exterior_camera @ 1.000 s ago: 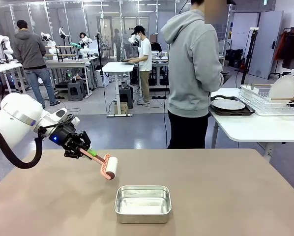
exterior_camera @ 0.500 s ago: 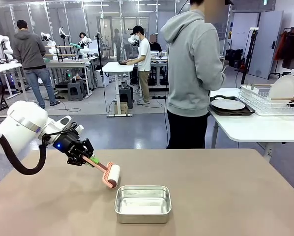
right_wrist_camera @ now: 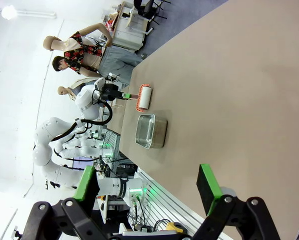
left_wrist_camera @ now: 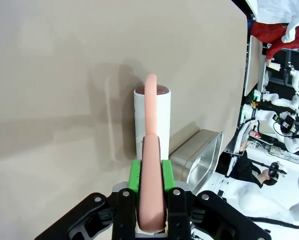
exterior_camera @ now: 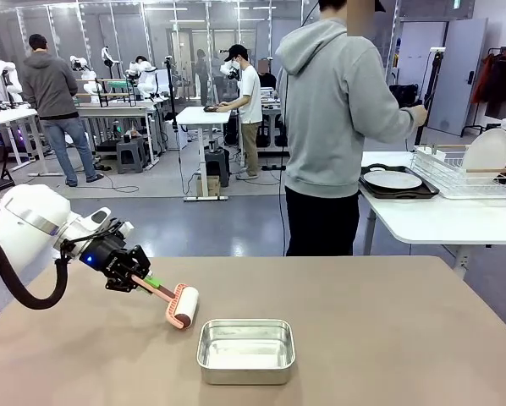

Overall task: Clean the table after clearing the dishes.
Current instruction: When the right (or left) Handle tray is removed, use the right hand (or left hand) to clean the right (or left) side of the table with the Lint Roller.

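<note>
1. The room is a busy lab. The wide tan table (exterior_camera: 388, 338) runs across in front of me, and a person in a grey hoodie (exterior_camera: 333, 127) stands at its far side, turned towards a white side table (exterior_camera: 439, 222) on the right.
2. The dishes are off the tan table. I see a white plate (exterior_camera: 393, 180) on a dark tray (exterior_camera: 405, 194) on that side table, just beside a wire rack (exterior_camera: 456, 179) with another plate standing upright in it.
3. My left hand (exterior_camera: 148, 281) is clamped on the pink handle of a lint roller (exterior_camera: 184, 306). In the left wrist view the green pads press both sides of the handle.
4. The roller's white roll sits low at the table top, left of the middle, and looks to be touching it. It is near the shiny metal pan (exterior_camera: 245, 350) but apart from it.
5. My right hand (right_wrist_camera: 147, 185) stands wide above the table top, with nothing between its fingers.
</note>
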You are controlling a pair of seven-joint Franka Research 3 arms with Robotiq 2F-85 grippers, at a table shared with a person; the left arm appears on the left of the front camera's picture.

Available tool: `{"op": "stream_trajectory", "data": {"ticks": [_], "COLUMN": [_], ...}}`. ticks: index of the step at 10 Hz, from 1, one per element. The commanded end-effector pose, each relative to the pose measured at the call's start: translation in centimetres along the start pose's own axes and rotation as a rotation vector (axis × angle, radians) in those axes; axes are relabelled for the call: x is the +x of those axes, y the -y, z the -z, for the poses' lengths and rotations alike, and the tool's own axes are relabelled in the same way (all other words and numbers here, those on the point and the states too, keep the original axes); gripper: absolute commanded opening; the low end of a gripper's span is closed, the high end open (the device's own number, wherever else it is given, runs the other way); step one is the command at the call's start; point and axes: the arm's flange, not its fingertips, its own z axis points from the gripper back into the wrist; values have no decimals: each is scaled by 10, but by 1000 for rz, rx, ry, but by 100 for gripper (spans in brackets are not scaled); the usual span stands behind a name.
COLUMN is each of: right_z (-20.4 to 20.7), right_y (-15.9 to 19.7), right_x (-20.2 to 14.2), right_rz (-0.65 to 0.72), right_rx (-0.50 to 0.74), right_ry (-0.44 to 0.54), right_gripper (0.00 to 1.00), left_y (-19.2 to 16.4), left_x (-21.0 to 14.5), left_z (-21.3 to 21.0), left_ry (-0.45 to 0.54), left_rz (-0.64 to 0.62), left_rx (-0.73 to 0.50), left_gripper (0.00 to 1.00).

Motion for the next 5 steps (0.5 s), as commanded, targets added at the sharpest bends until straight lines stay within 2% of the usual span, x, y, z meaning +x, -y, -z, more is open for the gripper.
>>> {"op": "stream_trajectory", "data": {"ticks": [1,3,5], "right_z": [-1,-1,-1], "right_y": [-2,-2,-2], "right_x": [0,0,0], "right_rz": [-7,-7,-7], "right_rx": [-5,-5,-5], "right_ry": [6,6,6], "right_gripper": [100,100,100], "left_y": [-11,-17,-26], "left_x": [-7,-10,-15], "left_z": [-4,-17,-36], "left_ry": [20,46,29], "left_rz": [61,55,14], "left_rx": [26,38,64], "left_gripper": [21,21,21]}}
